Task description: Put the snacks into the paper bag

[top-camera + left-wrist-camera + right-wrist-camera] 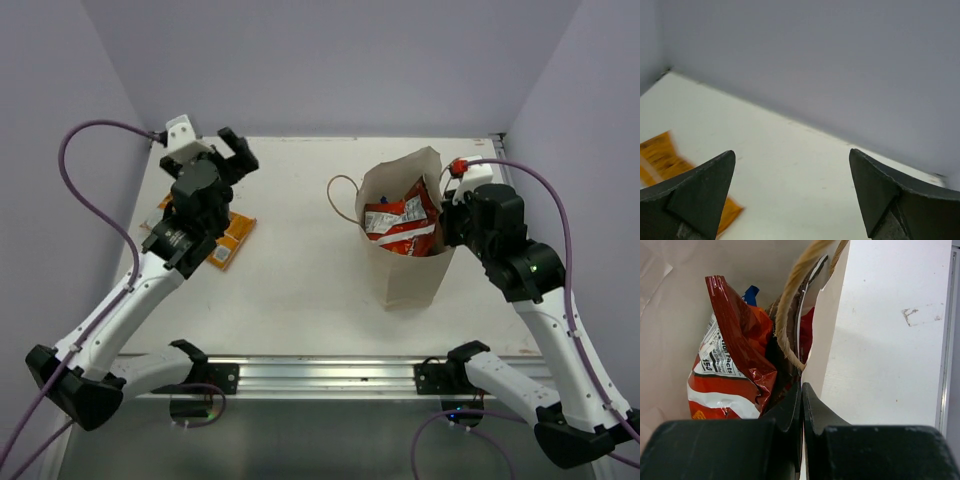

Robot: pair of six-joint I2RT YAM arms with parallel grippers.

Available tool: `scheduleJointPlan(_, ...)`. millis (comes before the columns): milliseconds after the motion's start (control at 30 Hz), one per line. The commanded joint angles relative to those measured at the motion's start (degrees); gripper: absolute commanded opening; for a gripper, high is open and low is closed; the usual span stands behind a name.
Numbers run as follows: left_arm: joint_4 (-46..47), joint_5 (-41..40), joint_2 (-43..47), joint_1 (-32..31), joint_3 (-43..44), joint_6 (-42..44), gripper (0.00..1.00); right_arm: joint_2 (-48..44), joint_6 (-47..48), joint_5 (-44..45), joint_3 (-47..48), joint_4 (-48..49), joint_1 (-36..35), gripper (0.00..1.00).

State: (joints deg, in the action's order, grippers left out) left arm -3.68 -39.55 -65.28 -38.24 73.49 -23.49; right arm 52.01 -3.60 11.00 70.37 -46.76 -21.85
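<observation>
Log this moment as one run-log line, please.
left claw open | right claw shut on paper bag | orange packet on table | red-orange packet bagged

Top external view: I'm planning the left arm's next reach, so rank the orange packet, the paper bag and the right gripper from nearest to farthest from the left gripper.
From the left gripper:
1. orange packet, close by on the left side.
2. paper bag, standing right of centre.
3. right gripper, at the bag's right rim.
</observation>
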Motion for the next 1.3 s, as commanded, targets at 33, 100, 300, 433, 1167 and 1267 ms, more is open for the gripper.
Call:
scheduleJointPlan(33, -10.6, -7.8, 0.5, 13.6, -17.0, -17.2, 1.0, -0.8, 0.6, -0.1, 0.2, 0.6, -0.6, 0.03)
scheduleJointPlan(100, -10.4, -7.5, -1.0, 15.6, -21.9, -20.7, 1.0, -0.8, 0.6, -0.3, 0.1, 0.6, -0.6, 0.03)
scheduleJointPlan(300, -9.4, 1.7, -4.7, 24.9, -29.1, -27.2, 1.0, -2.0, 0.9, 0.2, -0.2, 0.4, -0.8, 0.03)
scheduleJointPlan(433, -0.8, 6.0, -3.1, 30.7, -35.4, -27.2, 1.0, -2.5, 0.9, 0.1, -0.7, 0.6, -1.1, 0.03)
scheduleJointPlan(1167, 37.1, 35.2, -27.5, 48.3, -43.7, -22.2, 0.86, -2.3, 1.3, -1.6, -0.1, 0.4, -2.1, 0.03)
scheduleJointPlan(1267, 35.9, 37.3, -29.8, 48.5, -42.0, -22.0, 0.33, -2.3, 1.3, -1.6, 0.0, 0.4, -2.1, 0.03)
